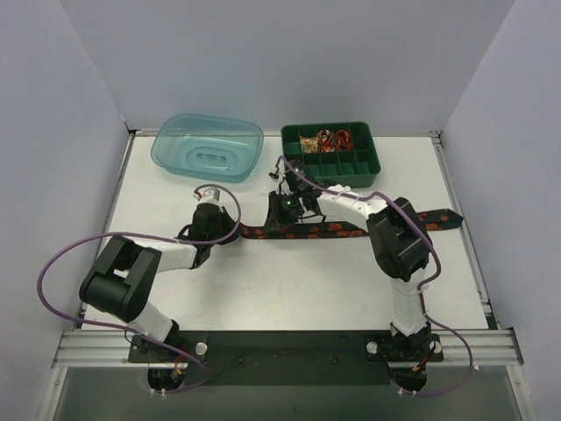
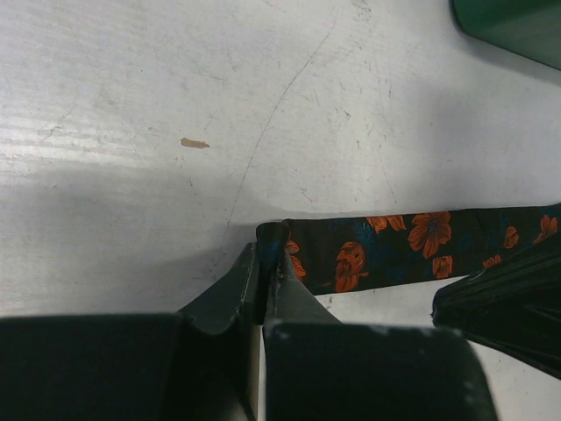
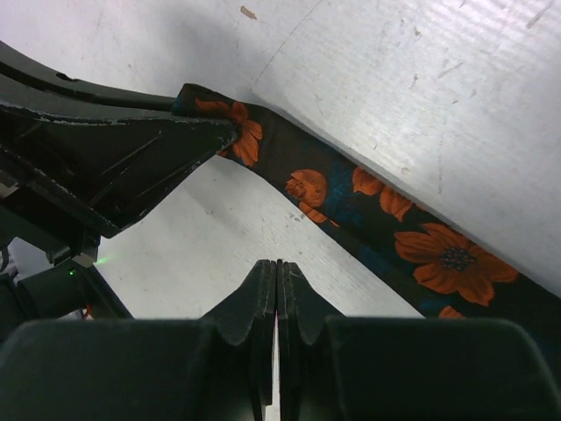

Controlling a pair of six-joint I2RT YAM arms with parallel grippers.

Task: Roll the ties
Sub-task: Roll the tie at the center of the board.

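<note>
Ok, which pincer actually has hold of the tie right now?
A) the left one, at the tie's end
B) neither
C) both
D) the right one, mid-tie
A: the left pincer is shut on the end of the tie, while the right pincer is shut on nothing, and the tie runs past beyond its tips.

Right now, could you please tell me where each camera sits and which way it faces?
Top external: above and behind the robot, looking down at the table; both arms show.
Left wrist: on the left arm, facing down past the left end effector, shut on the end of the tie.
Right wrist: facing down past the shut right end effector, beside the tie.
Shared: both wrist views show the tie and the other arm's end effector.
</note>
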